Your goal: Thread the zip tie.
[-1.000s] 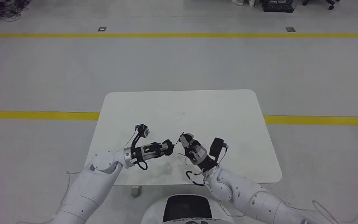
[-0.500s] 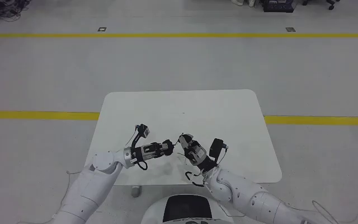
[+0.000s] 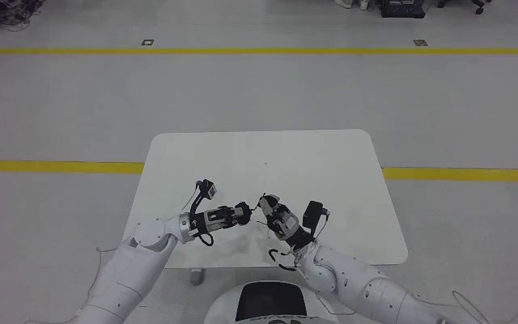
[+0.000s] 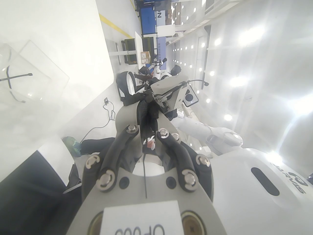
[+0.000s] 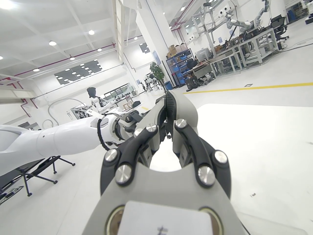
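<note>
Over the near part of the table [image 3: 324, 162], the left claw [image 3: 241, 213] is pinched shut on the zip tie [image 4: 144, 172]. The right claw [image 3: 265, 202], nearly tip to tip with it, is clamped on the same tie. It looks thin and springy, so I'd fear any misalignment buckles it, or it slips free onto the table.

A white sticker [image 4: 140, 217] with cut-off print sits behind the left gripper [image 4: 148, 106]. A second sticker [image 5: 166, 218] sits behind the right gripper [image 5: 168, 103]. A lettered blue sign [image 4: 159, 15] stands far ahead.
</note>
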`<state>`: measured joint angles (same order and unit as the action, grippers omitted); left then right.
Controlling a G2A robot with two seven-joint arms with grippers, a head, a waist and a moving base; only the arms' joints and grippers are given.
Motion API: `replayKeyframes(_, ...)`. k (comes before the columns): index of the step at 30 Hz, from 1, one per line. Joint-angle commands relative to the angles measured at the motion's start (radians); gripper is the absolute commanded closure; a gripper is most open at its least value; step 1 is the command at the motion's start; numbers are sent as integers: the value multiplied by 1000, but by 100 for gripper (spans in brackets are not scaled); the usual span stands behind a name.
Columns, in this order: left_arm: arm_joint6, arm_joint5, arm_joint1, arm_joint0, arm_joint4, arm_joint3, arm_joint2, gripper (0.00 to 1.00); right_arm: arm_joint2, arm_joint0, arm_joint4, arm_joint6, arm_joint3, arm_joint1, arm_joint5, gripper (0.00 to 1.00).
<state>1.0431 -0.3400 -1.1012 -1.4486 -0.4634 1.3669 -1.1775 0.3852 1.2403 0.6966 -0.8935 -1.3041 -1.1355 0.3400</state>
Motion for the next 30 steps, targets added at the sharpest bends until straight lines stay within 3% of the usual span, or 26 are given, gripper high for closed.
replayKeyframes(1, 0, 0, 0, 0, 0, 0, 0, 100, 2, 0, 1, 3, 1, -1, 0, 100)
replayKeyframes(30, 0, 0, 0, 0, 0, 0, 0, 100, 13, 0, 14, 0, 14, -12, 0, 100)
